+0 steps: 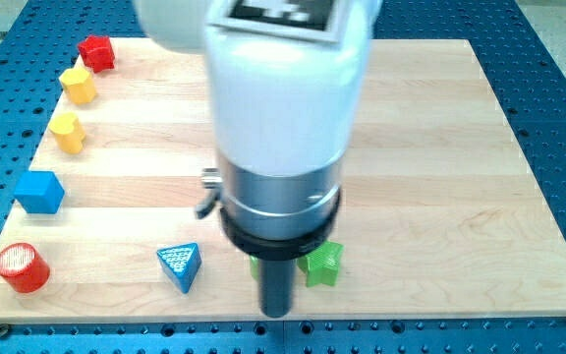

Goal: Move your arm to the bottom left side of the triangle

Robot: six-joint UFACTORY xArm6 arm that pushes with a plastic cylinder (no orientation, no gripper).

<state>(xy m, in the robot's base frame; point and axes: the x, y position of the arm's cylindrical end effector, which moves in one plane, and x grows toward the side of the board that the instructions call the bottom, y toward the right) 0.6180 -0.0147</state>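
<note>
Camera view. Wooden board (430, 147) lying on blue perforated table (558, 98).

Blue triangle (181, 265) sitting near board's bottom edge, left of centre.

My tip (277, 313) moving, right of triangle, apart, near bottom edge. No pincer showing; only rod.

Green star block (322, 264) sitting just right of rod, partly hidden.

Left edge, top to bottom: red block (97, 52), yellow block (80, 86), second yellow block (67, 132), blue cube (39, 192), red cylinder (21, 267).

triangle block (181, 265): bottom of surface (440, 147), left of centre
my tip (277, 313): near bottom edge, right of triangle, apart from it
star block (322, 263): just right of the rod, partly hidden behind it
cylinder (21, 267): bottom-left corner
cube (39, 191): above cylinder
three more blocks (67, 131): up the left edge toward top-left
</note>
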